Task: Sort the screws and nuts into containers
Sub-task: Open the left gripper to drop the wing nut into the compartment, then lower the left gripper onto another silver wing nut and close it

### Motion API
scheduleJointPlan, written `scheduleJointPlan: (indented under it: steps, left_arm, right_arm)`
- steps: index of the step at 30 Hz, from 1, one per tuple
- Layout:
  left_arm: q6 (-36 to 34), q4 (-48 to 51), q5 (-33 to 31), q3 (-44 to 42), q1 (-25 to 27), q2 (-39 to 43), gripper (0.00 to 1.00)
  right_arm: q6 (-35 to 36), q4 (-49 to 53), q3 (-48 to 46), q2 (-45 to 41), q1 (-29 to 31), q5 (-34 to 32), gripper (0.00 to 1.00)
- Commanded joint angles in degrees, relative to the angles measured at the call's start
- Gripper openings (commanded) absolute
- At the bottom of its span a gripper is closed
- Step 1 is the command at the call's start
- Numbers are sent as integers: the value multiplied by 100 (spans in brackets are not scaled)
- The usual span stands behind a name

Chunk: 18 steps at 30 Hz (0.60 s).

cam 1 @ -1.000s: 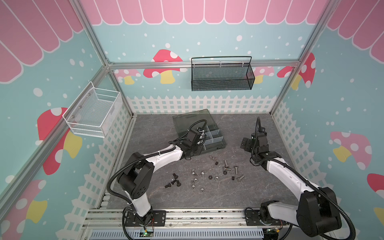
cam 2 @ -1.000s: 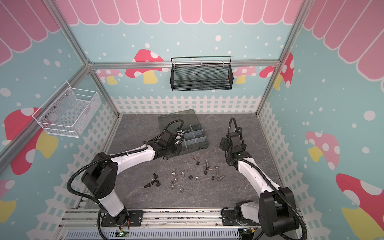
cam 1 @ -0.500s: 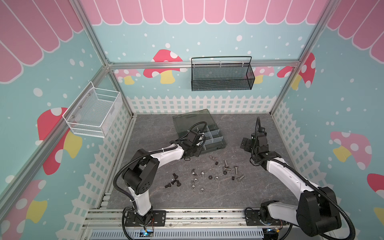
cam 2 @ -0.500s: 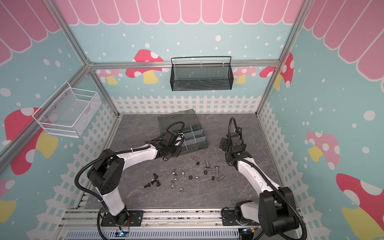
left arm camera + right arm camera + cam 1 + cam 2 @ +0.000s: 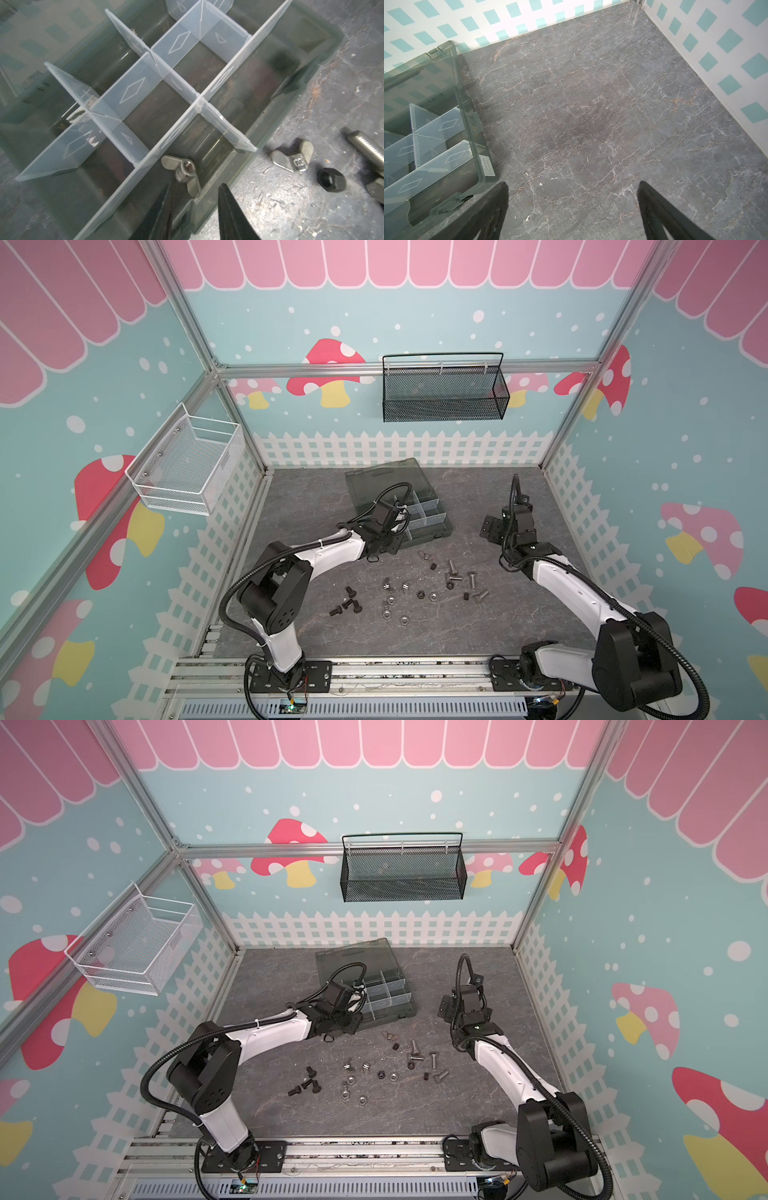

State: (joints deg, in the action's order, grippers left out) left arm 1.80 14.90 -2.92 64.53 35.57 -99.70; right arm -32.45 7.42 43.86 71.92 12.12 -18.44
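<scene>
Since the left pincer [image 5: 397, 517] hangs over the organiser box [image 5: 432, 536] toward the far edge of the table [image 5: 415, 635], the step in hand looks like a drop-off. In both top views most screws [image 5: 471, 580] and nuts [image 5: 390, 600] lie loose on the middle of the table, between the box and the near edge. The sorting therefore seems barely begun. The right pincer [image 5: 489, 526] hovers off the box's right side, well apart from the hardware.

In the left wrist view, the left pincer's jaws stand parted and grip nothing. A silver wing nut [image 5: 182, 174] lies just beyond the fingertips [image 5: 226, 199], inside the compartment [image 5: 207, 145] against the box's near wall. Just outside that wall a second wing nut [image 5: 293, 158], a black hex nut [image 5: 332, 182] and a silver screw [image 5: 365, 145] rest on the table.

In the right wrist view, the right pincer gapes wide and empty over bare table, with the box's corner beside one finger.

The next move probably calls for lifting clear of the thin dividers. The arm would then come down on the second wing nut, which lies low and flat and wants a narrow, well-centred pinch.
</scene>
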Motion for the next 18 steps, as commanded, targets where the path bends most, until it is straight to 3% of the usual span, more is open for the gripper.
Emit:
scheduleJointPlan:
  steps: [1,8,18]
  left_arm:
    - [113,172,59,-203,125,483,40]
    - [787,547,-123,-751,457,1251,46]
    - [2683,954,-411,-1692,623,2097,47]
  right_arm:
    - [-77,-21,82,48,43,-23,98]
    - [-103,-21,103,116,46,-36,98]
    - [-156,-29,82,217,47,-10,98]
